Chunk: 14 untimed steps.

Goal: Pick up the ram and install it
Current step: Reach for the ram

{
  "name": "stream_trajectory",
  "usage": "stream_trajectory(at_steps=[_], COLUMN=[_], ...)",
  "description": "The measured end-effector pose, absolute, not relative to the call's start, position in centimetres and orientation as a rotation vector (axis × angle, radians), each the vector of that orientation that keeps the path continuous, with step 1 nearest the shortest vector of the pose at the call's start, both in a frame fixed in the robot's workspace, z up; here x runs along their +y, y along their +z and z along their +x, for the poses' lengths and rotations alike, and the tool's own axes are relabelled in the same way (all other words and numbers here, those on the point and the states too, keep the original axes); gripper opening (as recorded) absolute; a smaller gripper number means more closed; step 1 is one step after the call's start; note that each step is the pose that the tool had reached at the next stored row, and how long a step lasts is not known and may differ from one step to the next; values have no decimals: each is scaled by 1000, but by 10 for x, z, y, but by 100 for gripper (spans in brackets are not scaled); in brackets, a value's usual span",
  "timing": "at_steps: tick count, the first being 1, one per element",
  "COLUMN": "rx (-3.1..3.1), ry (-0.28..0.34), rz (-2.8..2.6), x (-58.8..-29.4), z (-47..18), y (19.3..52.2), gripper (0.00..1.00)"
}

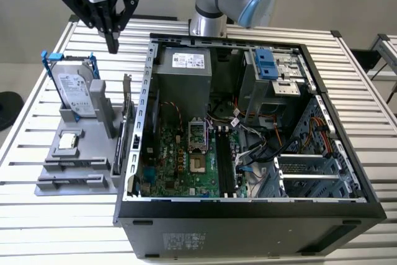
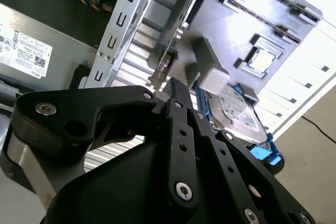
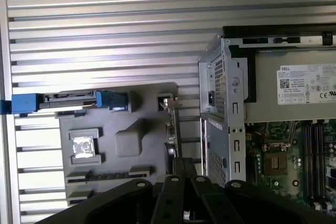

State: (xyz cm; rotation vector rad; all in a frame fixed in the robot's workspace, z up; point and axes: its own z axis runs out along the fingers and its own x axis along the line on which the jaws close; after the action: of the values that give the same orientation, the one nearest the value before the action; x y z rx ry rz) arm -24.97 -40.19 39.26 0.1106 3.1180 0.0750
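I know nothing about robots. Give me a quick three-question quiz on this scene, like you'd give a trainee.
1. True or false: the end effector is gripping the ram.
2. What stands in the blue-handled bracket on the grey holder? A) a fan B) a hard drive C) a keyboard
3. Fill in: the small square processor chip lies on the grey holder, on the exterior view's ___ of the open computer case.

Key: 1 false, it is shut and holds nothing; 2 B; 3 left.
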Motion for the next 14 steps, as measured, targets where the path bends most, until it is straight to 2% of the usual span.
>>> stream_trajectory(at_steps=[14], rx=[3118], ry=[75], rz=[108], x=[-403], z=[-264], y=[393], gripper=[0])
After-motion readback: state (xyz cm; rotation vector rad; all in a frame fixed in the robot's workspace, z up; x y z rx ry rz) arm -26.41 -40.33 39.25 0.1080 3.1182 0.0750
